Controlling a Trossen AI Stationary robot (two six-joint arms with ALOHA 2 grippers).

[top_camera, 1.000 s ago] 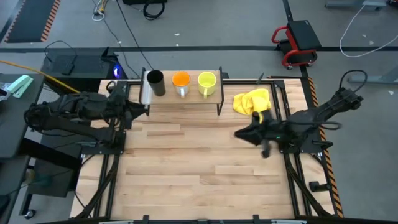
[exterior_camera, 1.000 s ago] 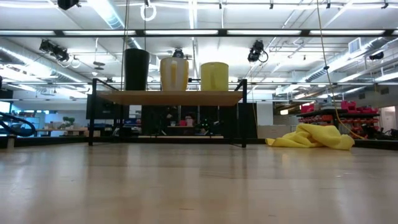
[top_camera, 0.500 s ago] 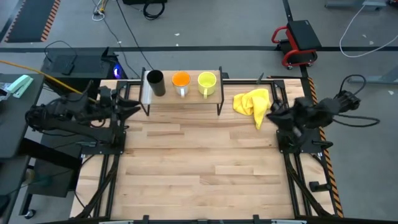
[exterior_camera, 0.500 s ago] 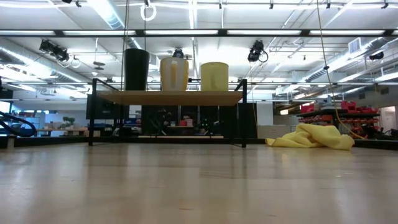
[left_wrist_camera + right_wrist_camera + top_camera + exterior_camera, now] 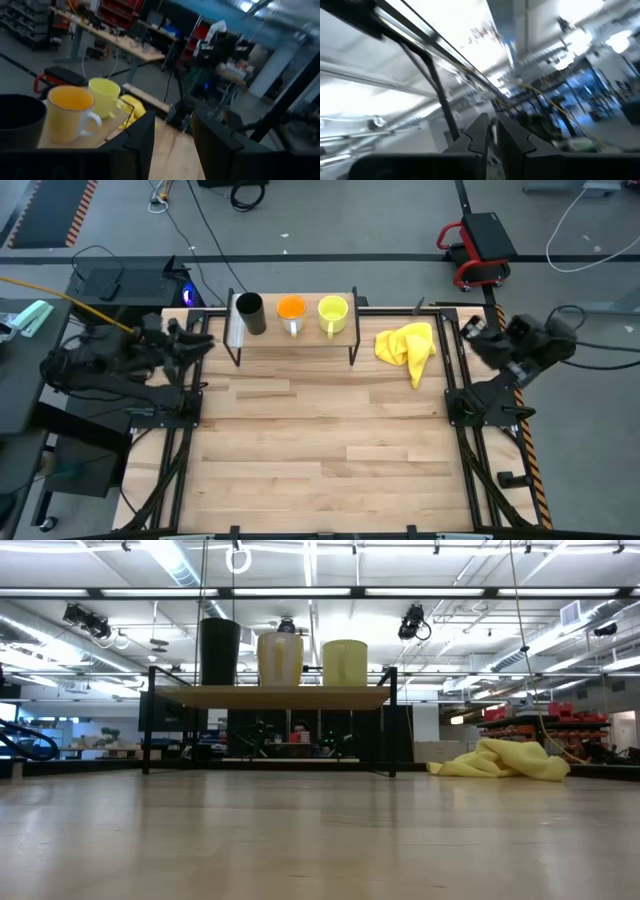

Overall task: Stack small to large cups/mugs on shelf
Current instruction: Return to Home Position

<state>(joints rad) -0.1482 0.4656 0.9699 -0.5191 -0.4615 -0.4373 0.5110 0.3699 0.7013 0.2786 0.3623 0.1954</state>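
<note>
The right arm has pulled back off the bench (image 5: pixel 320 440): a second ago it reached in over the right part of the wood, and now it is folded up above the right frame rail, with the right tool (image 5: pixel 472 330) raised near the far right corner. The left arm has only risen a little, and the left tool (image 5: pixel 205 344) now sits off the left edge, apart from the shelf's left end. The cups and the cloth have not moved.

In the left wrist view the left tool is released, its two fingers (image 5: pixel 142 135) well apart with nothing between them. In the right wrist view the right tool's fingers (image 5: pixel 480 131) are drawn close together, only a thin slit between them, gripping nothing.

The shelf (image 5: pixel 300 336) stands at the far edge of the bench. On its top, in a row from left to right, stand the black cup (image 5: pixel 249 310), the orange-inside mug (image 5: pixel 291 310) and the yellow-green mug (image 5: pixel 332 311), all upright and close beside each other. A crumpled yellow cloth (image 5: pixel 407 345) lies on the bench just right of the shelf, between it and the right arm. A red cart (image 5: pixel 478 245) stands on the floor beyond.
</note>
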